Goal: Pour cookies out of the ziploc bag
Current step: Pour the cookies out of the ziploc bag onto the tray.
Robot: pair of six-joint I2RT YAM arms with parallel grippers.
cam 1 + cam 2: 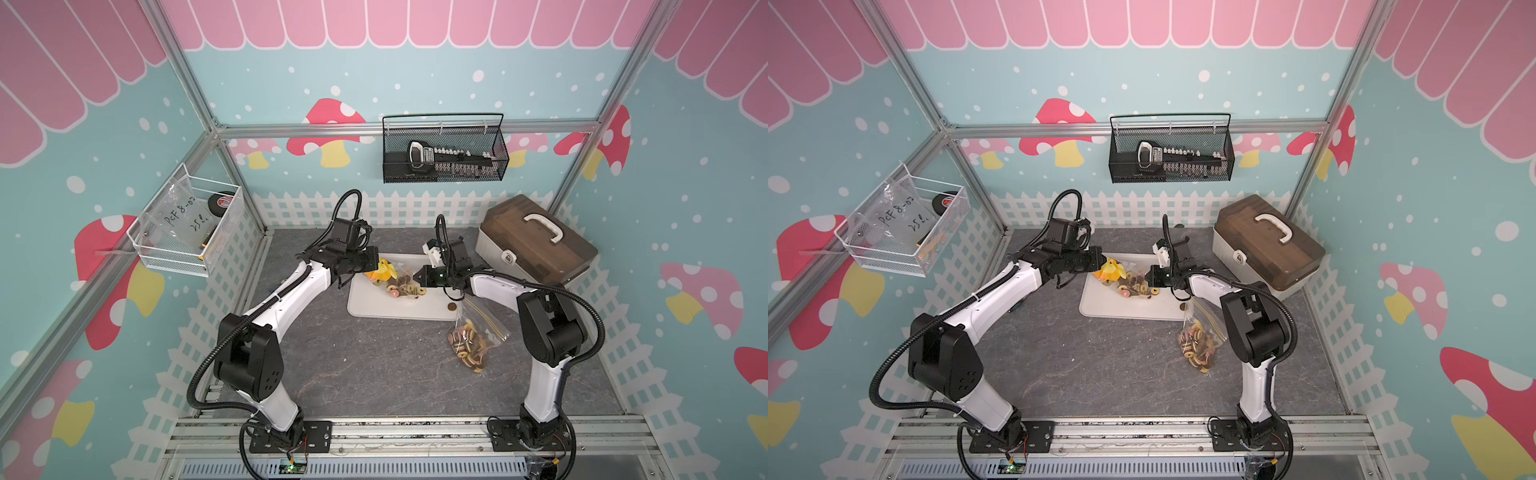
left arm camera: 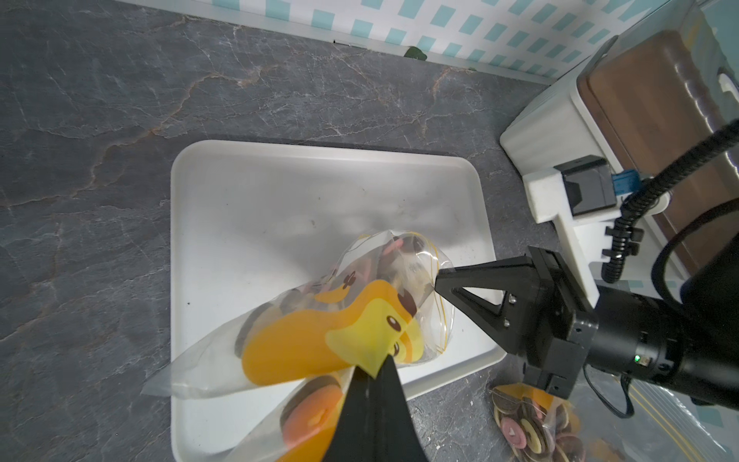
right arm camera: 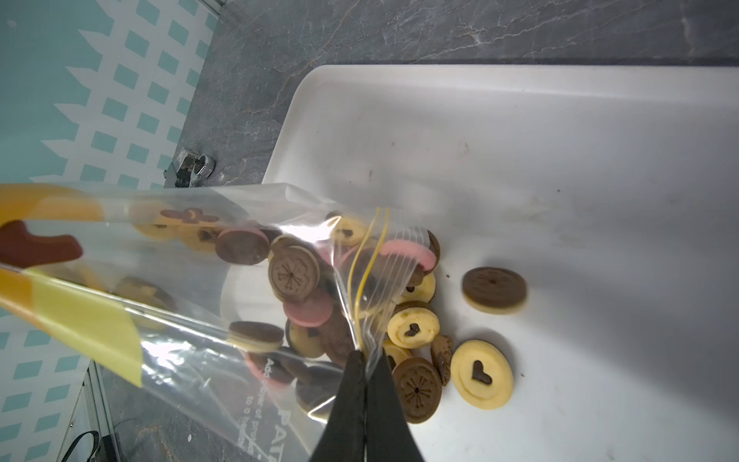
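Right hand (image 3: 364,355) pinches the zip edge of the limp, slippery bag (image 3: 240,208); left hand (image 2: 378,366) clamps its printed bottom; the light cookies (image 3: 486,374) should tip out easily.

The cookies (image 3: 487,374) are brown, yellow and pink. The bag (image 3: 256,208) is clear with orange-yellow print, the tray (image 3: 560,160) white, and the table (image 3: 440,28) grey-veined.

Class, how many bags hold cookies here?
2. One bag hangs over the tray, pinched by the left end effector and right end effector; the other bag lies on the table beside the right arm.
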